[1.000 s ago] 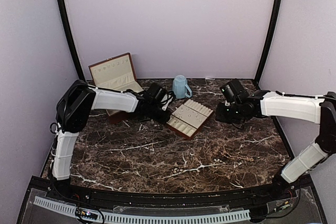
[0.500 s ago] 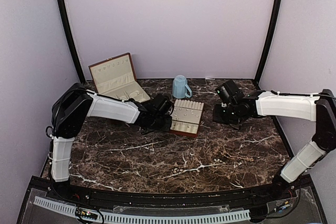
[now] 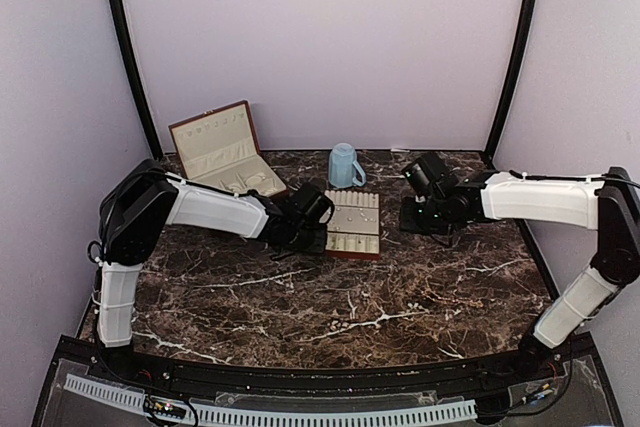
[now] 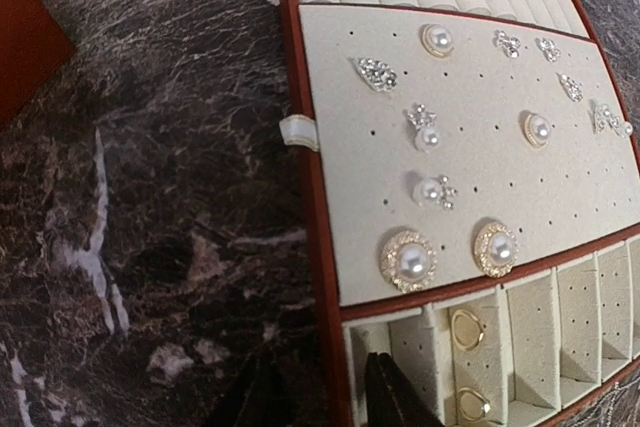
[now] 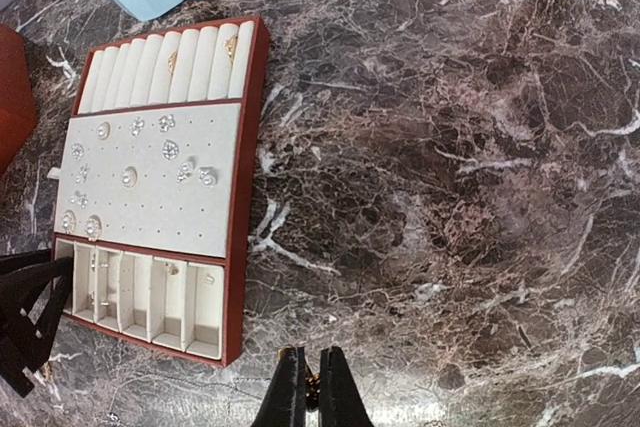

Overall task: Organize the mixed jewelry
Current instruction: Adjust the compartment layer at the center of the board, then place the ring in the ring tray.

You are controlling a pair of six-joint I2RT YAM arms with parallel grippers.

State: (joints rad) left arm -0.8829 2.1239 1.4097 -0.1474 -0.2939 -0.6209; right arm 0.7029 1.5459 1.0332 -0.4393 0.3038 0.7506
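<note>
Mixed jewelry [image 4: 427,133] dots the cream slotted tray [image 4: 470,87].

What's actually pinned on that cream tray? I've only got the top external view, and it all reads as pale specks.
Observer: The left wrist view shows pearl and crystal earrings stuck into the perforated flat panel of the tray. The two largest are round pearls with sparkling rims, on the row next to the small compartments.
Operator: Anything in those small compartments? From above they look bare.
Observer: Not all bare. The left wrist view shows two gold rings, both lying in the same compartment, one behind the other. The compartments at the far end hold small pieces too, as the right wrist view shows.
</note>
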